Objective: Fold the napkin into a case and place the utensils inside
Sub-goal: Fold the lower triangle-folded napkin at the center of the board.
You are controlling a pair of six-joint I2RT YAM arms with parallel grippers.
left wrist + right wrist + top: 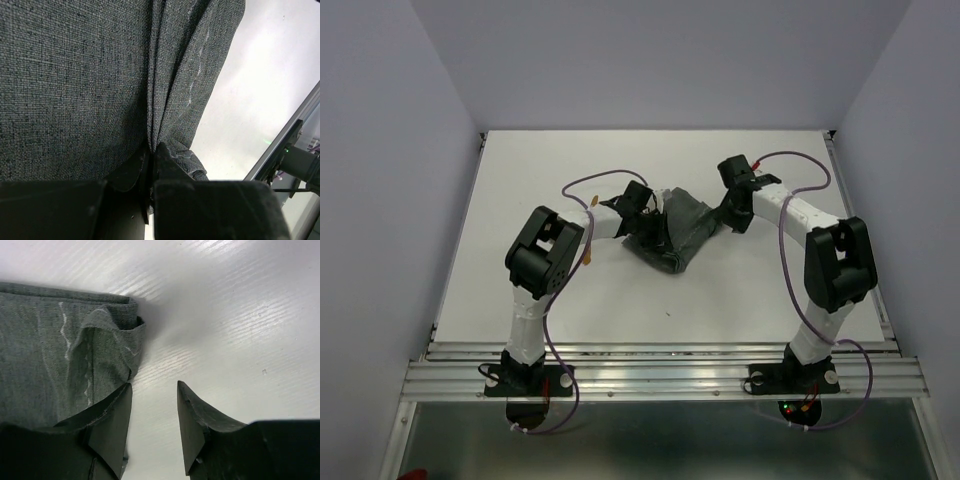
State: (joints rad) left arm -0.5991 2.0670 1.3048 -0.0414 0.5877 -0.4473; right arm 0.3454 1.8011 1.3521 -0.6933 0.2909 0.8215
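Observation:
The dark grey napkin (676, 236) lies bunched and loosely folded at the table's middle. My left gripper (646, 218) is at its left side, shut on a gathered fold of the cloth. In the left wrist view the napkin (75, 75) hangs in pleats from the closed left gripper (151, 148). My right gripper (728, 216) is open at the napkin's right end. In the right wrist view the right gripper (154, 385) has bare table between its fingers, with the left finger over the napkin's folded hemmed corner (100, 340). A thin orange sliver (588, 257), perhaps a utensil, shows beside the left arm.
The white table (570, 300) is walled by pale panels at the back and sides. An aluminium rail (660, 375) runs along the near edge and carries both arm bases. Purple cables loop off both arms.

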